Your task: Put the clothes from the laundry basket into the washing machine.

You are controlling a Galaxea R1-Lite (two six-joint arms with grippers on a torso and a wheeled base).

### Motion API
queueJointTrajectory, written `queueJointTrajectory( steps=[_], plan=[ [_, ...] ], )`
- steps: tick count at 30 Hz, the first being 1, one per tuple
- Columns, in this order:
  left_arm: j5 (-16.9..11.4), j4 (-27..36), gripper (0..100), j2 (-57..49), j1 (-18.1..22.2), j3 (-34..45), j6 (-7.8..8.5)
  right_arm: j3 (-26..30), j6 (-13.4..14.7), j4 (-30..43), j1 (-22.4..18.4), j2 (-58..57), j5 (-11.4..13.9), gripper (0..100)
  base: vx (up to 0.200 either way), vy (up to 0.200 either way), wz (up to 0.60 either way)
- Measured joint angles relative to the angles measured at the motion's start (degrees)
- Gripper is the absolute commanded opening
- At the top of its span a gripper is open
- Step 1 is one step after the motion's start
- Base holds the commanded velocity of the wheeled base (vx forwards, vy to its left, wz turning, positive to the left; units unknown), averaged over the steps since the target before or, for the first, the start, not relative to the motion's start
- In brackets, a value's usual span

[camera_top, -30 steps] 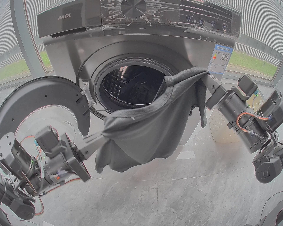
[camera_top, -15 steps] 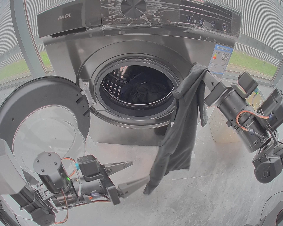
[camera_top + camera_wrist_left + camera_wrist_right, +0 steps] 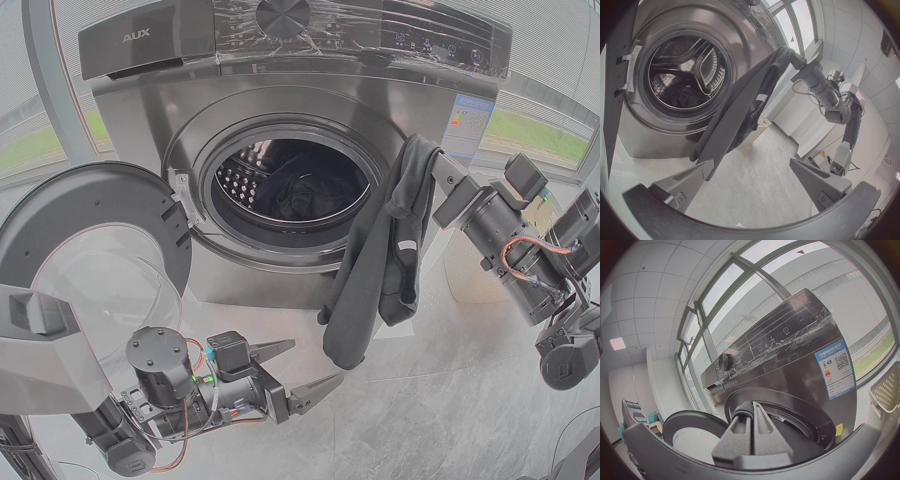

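Note:
A dark grey shirt [image 3: 375, 262] hangs from my right gripper [image 3: 431, 157], which is shut on its top edge just right of the washing machine's open drum [image 3: 290, 187]. The cloth dangles freely in front of the machine's lower right corner. Dark clothes [image 3: 306, 197] lie inside the drum. My left gripper [image 3: 317, 360] sits low above the floor, open and holding nothing, its upper finger a little below and left of the shirt's hem. In the left wrist view the shirt [image 3: 737, 109] hangs beyond the spread fingers [image 3: 693, 178]. The right wrist view has dark fabric [image 3: 743, 408] pinched at the fingertips.
The round machine door [image 3: 94, 231] stands swung open at the left, above my left arm. A cream laundry basket [image 3: 465, 269] stands on the floor to the right of the machine, behind my right arm. Grey tiled floor lies in front.
My left gripper has let go of the shirt, opened and dropped low toward the floor. The shirt, earlier stretched between both grippers, now swings down from the right gripper alone.

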Motion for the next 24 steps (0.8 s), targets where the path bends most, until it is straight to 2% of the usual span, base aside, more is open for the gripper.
queueJointTrajectory(
  steps=[8, 18, 24],
  plan=[
    [0.3, 0.0, 100, 4.2, -0.4, -2.7, 2.35, -0.4, 0.0, 0.5, 0.2, 0.3, -0.4, 0, 0.0, 0.0, 0.0],
    [0.1, 0.0, 100, 5.8, -2.0, -4.8, 2.55, -2.6, 0.0, 0.7, 2.4, 2.1, -3.3, 0, 0.0, 0.0, 0.0],
    [-0.1, 0.0, 100, 8.6, -2.7, -9.5, 2.41, -3.3, 0.0, 0.6, 3.5, 3.0, -3.7, 0, 0.0, 0.0, 0.0]
  ],
)
